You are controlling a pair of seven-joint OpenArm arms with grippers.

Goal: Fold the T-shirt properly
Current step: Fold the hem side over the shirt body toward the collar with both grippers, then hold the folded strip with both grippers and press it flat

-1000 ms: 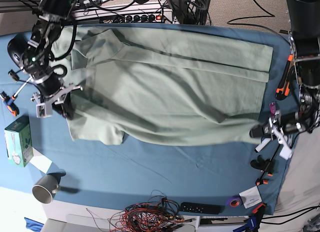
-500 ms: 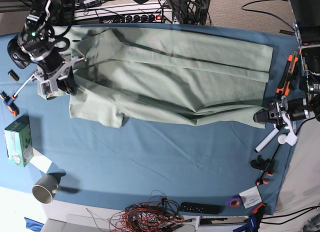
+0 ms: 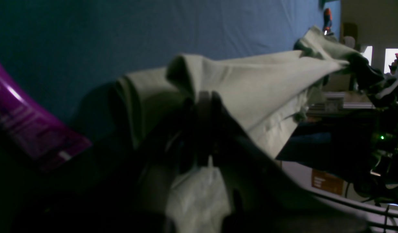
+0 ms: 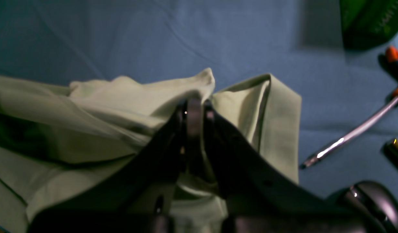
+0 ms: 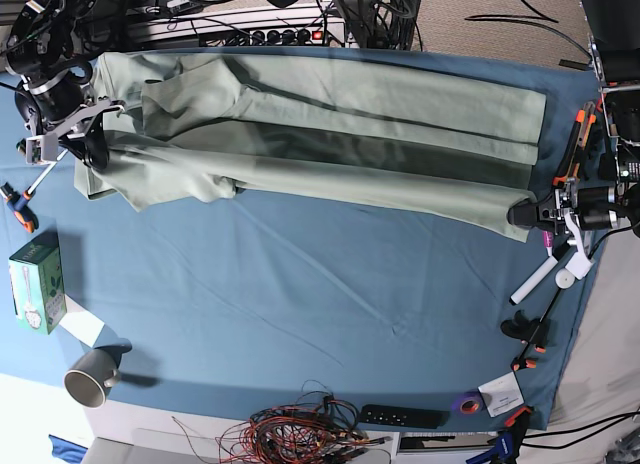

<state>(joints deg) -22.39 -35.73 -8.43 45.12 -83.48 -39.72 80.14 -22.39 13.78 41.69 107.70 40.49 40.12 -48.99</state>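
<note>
Handling: shirt (image 5: 330, 134) looks soft, light, sags between holds.
Left fingers (image 5: 530, 215): pinching hem corner.
Right fingers (image 5: 92, 149): pinching shoulder.
Hold: keep both corners.

A teal-blue cloth (image 5: 330, 294) covers the tabletop. A carpeted floor (image 5: 470, 14) shows beyond the far edge, crossed by black cables, beside a power strip (image 5: 285, 34) with a red light. A tangle of red and black wires (image 5: 300, 434) lies at the near edge. The wrist views are dim.
</note>
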